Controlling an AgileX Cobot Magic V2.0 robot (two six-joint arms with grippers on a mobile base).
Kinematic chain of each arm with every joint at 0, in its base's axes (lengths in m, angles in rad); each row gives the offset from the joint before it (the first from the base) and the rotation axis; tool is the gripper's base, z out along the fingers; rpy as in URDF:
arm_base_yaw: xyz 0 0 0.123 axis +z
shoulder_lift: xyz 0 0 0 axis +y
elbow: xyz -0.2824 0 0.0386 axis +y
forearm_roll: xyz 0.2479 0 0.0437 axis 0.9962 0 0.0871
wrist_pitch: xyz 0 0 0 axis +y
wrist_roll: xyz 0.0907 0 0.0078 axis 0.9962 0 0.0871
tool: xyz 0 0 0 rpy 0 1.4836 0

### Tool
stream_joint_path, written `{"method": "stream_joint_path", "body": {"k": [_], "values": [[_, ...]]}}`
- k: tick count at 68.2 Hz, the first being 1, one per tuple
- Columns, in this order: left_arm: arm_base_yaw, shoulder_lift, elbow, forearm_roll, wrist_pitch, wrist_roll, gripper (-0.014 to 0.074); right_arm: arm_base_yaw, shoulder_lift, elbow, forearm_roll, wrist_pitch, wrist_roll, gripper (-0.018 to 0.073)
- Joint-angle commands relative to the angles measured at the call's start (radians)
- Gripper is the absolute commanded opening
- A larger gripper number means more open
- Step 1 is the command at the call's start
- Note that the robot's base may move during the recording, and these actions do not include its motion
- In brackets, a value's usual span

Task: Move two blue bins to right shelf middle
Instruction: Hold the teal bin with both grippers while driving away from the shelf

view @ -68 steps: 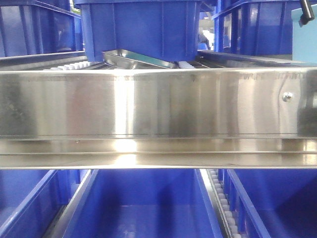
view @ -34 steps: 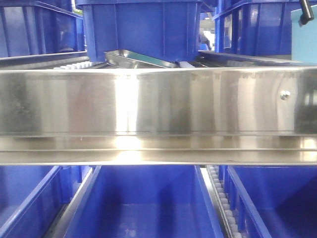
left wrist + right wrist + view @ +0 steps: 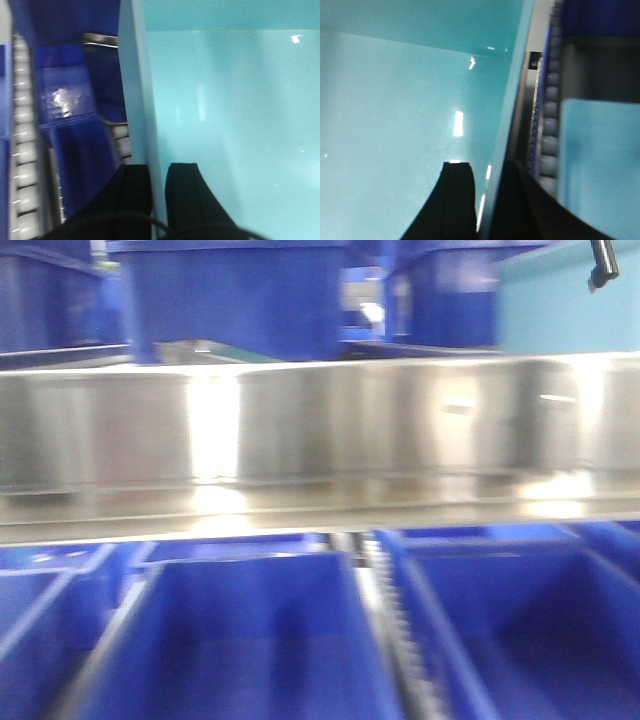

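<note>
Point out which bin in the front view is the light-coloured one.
The pale sky-blue bin at the upper right, showing above the steel rail. The other crates are all deep royal blue.

Left hand (image 3: pixel 158 167): matte black fingers (image 3: pixel 134 190), thin dark cable (image 3: pixel 115 217) across base. Right hand (image 3: pixel 485 167): black fingers (image 3: pixel 455 200).

Blurred royal-blue crates (image 3: pixel 235 300) stand on the upper level, and open crates (image 3: pixel 240 640) sit in rows below. A roller track (image 3: pixel 385 620) runs between the lower ones; bright light (image 3: pixel 372 312) shows through a gap above.
</note>
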Motion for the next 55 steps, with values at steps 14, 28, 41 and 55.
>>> {"method": "stream_joint_path", "body": {"k": [14, 28, 41, 55], "values": [[-0.002, -0.019, -0.013, -0.051, -0.043, 0.015, -0.0111, -0.002, -0.018, -0.011, 0.006, -0.029, -0.022, -0.0153], [-0.002, -0.019, -0.013, -0.051, -0.043, 0.015, -0.0111, -0.002, -0.018, -0.011, 0.006, -0.029, -0.022, -0.0153], [-0.002, -0.019, -0.013, -0.051, -0.043, 0.015, -0.0111, -0.002, -0.018, -0.011, 0.006, -0.029, -0.022, -0.0153], [-0.002, -0.019, -0.013, -0.051, -0.053, 0.015, -0.0111, -0.002, -0.018, -0.011, 0.006, -0.030, -0.022, -0.0153]]}}
